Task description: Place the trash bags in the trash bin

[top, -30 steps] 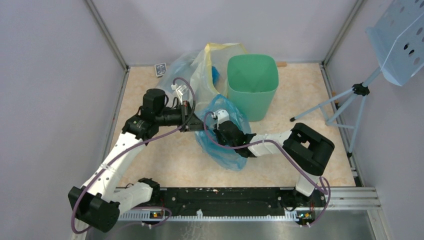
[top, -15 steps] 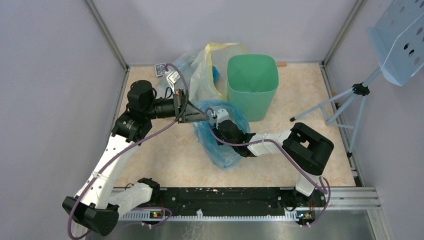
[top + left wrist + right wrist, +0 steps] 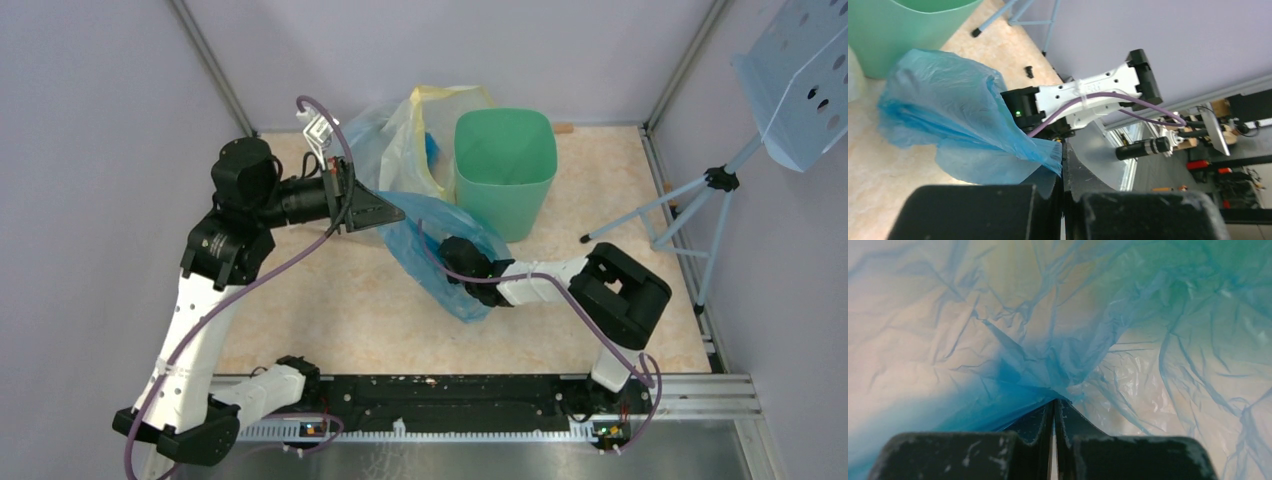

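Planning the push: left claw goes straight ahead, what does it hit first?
The left claw meets the blue bag it pinches first. Past that film, probably the right arm, possibly the green bin; depth unclear.

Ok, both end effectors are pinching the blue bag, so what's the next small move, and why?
Probably open the right end effector, so the left alone can carry the blue bag toward the green bin. The left end effector and right end effector are both shut on it, yet it hangs beside the bin, not over the opening.
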